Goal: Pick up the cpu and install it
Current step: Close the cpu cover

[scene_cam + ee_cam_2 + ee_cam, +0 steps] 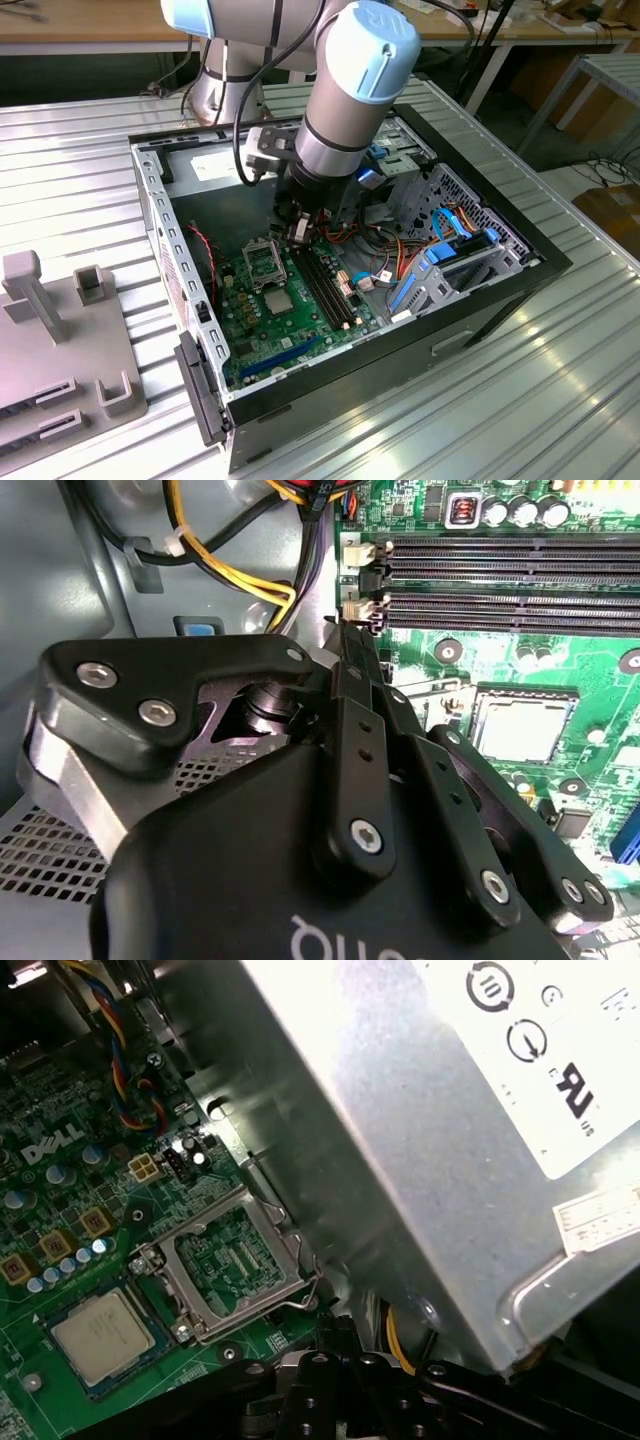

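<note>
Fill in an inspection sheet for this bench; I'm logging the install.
Surface: ribbed silver metal table under the open black computer case.
Job's things: pale silver-grey square cpu lies in its socket on the green motherboard; silver load frame hinged open.
Clutter: grey plastic fixtures.
Grippers: black gripper above the board, beside the memory slots.
Cables: yellow and black wires.
Surroundings: wooden benches.
</note>
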